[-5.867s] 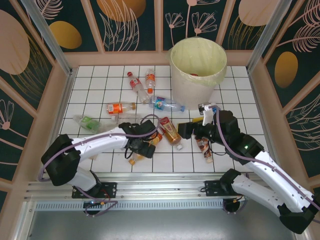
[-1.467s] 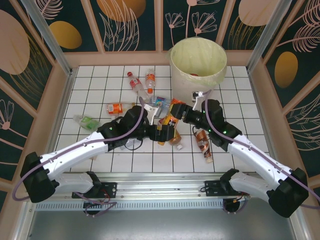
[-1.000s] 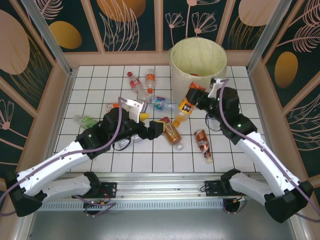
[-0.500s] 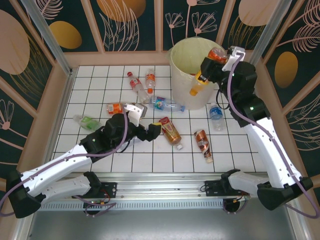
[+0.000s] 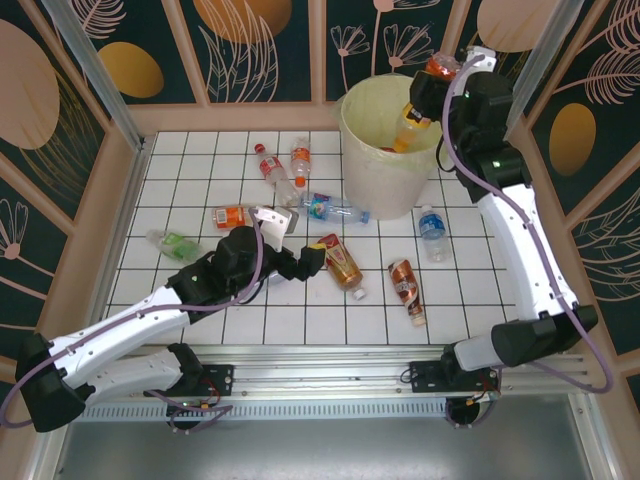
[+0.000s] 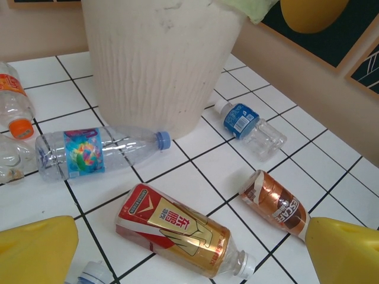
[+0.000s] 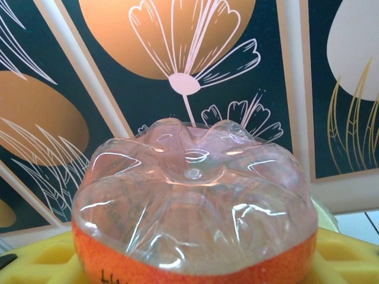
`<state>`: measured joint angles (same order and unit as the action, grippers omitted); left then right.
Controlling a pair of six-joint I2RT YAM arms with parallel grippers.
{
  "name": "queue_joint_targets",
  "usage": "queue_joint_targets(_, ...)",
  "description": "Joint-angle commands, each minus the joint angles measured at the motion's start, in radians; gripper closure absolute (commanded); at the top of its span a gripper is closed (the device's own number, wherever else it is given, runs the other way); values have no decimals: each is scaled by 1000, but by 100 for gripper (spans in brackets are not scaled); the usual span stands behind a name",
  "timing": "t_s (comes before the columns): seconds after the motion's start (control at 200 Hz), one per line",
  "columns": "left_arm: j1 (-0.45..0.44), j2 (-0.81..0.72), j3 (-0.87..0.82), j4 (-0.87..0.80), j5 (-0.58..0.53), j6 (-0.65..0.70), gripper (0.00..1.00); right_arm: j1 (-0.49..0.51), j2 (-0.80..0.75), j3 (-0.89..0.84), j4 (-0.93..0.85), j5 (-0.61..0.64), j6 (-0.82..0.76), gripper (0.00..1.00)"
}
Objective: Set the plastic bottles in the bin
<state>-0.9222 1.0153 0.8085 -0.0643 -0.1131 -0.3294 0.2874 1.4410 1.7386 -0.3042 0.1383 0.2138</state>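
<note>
The worktop (image 5: pixel 200 170) of white tiles carries several bottles lying on their sides, and the bin (image 5: pixel 372 185) stands at its far right part. My right arm is raised high over the bin. It holds the orange-labelled bottle (image 5: pixel 408 125) tilted, cap end down, above the opening and toward the right side of the rim. On the right wrist camera I see the clear base of this bottle between the right fingers (image 7: pixel 349 260), which are closed on its body.

The step in hand, as I judge it, is the release. To do it well I would first check that the cap end is inside the rim and not over it, because the bottle hangs near the edge. A small move toward the centre of the bin looks safer. Then I would open the fingers fully in one motion, so that the bottle does not catch on one pad and swing outside.

The left fingers (image 6: pixel 35 251) are wide open and hold nothing. They hover well above the red and gold bottle (image 6: pixel 177 228), which lies near the foot of the bin. That one looks like the next to take.
</note>
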Motion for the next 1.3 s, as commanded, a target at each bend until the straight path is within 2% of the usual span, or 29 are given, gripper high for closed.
queue_joint_targets(0.0, -4, 5, -5, 25, 6, 4, 1, -9, 38, 71, 14, 10, -46, 37)
queue_joint_targets(0.54, -4, -11, -2, 17, 0, -10, 1, -12, 299, 201, -44, 21, -164, 37)
queue_joint_targets(1.296, -4, -1, 5, -3, 6, -21, 1, -33, 581, 282, -187, -34, -132, 36)
